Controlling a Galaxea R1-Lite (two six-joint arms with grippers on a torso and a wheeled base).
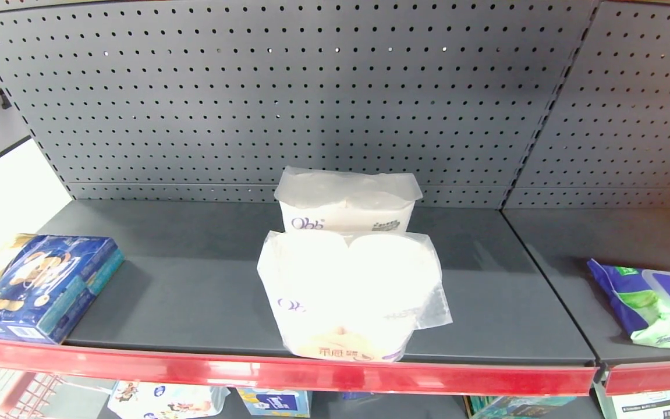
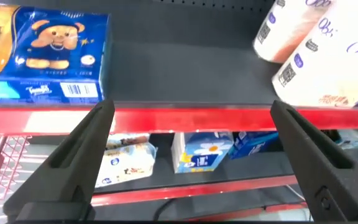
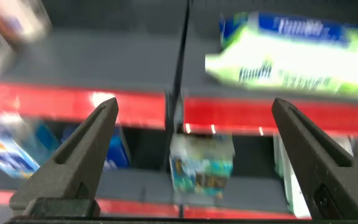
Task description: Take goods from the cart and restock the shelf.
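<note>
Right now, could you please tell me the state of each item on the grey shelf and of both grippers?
Front clear-wrapped white toilet-roll pack: upright, at the front edge of the shelf.
Rear clear-wrapped white toilet-roll pack: upright, behind the front one.
Blue cardboard box: lying flat, at the left end.
Green-and-blue soft wipes pack: lying flat, on the right shelf section.
Left gripper: open, empty.
Right gripper: open, empty.

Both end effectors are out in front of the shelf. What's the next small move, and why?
Probably move the right end effector right, toward the green-and-blue wipes pack. The left end effector and right end effector are both open and empty, and the front tissue pack and rear tissue pack already sit on the shelf with bare room either side.
</note>
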